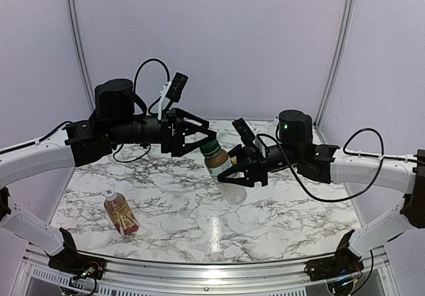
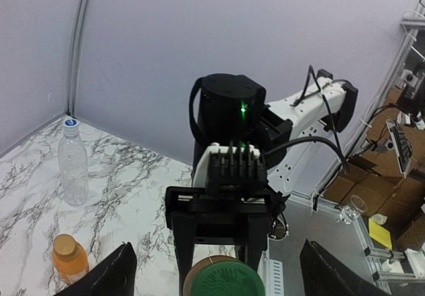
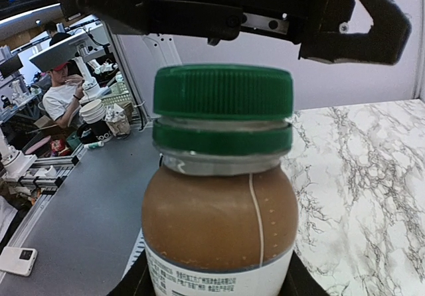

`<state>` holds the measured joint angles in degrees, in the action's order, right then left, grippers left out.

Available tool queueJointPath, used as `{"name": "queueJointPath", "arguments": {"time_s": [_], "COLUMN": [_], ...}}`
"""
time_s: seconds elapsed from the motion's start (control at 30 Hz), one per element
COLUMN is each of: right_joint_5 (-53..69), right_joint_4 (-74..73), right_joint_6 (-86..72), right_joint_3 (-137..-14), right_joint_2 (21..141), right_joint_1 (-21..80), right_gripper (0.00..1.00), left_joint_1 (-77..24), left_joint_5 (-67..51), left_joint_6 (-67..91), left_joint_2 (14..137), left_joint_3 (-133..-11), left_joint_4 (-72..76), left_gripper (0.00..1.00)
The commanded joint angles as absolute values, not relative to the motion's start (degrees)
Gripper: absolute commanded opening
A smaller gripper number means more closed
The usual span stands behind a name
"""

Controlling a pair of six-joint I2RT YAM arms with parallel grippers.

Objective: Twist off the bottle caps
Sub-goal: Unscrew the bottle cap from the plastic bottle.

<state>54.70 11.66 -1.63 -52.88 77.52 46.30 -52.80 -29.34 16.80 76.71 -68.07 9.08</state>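
Observation:
My right gripper (image 1: 234,173) is shut on a short bottle (image 1: 224,173) of brown liquid with a white label and holds it tilted above the table. In the right wrist view the bottle (image 3: 219,223) fills the frame, and its dark green cap (image 3: 222,91) sits on the neck above a green ring. My left gripper (image 1: 208,143) is open, its fingers (image 2: 113,276) spread wide on either side of the green cap (image 2: 224,279) without touching it. The amber tea bottle (image 1: 121,214) with a red label lies on the table at the front left.
A tall clear bottle (image 2: 72,166) with a white and blue cap and an orange juice bottle (image 2: 70,261) with an orange cap stand on the marble table (image 1: 279,216) near the back right. White walls enclose the back and sides.

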Motion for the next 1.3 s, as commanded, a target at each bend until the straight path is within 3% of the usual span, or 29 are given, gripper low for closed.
{"name": "queueJointPath", "arguments": {"time_s": [0.0, 0.47, 0.73, 0.87, 1.13, 1.27], "right_joint_5": [61.44, 65.99, 65.95, 64.88, 50.74, 40.12], "right_joint_4": [16.79, 21.43, 21.80, 21.40, 11.12, 8.51], "right_joint_6": [-5.63, -9.53, -9.67, -9.60, -3.06, -0.88], "right_joint_3": [-53.66, -52.85, -52.67, -52.82, -55.06, -55.58], "right_joint_2": [78.97, 80.13, 80.68, 80.52, 79.33, 78.98], "right_joint_1": [45.78, 45.79, 45.79, 45.79, 45.42, 45.40], "right_gripper": [0.21, 0.21, 0.21, 0.21, 0.21, 0.21], "left_joint_1": [-52.53, -52.47, -52.48, -52.51, -52.50, -52.99], "left_joint_5": [-38.55, -42.89, -42.98, -42.20, -33.73, -22.06], "left_joint_6": [9.59, 7.86, 8.84, 9.18, 12.68, 19.11], "left_joint_2": [75.68, 78.91, 79.24, 79.43, 79.10, 79.29], "left_joint_3": [-67.15, -67.86, -68.01, -67.75, -66.98, -67.42], "left_joint_4": [10.72, 10.80, 11.07, 11.07, 10.48, 10.01], "left_gripper": [0.88, 0.68, 0.51, 0.38, 0.13, 0.08]}}
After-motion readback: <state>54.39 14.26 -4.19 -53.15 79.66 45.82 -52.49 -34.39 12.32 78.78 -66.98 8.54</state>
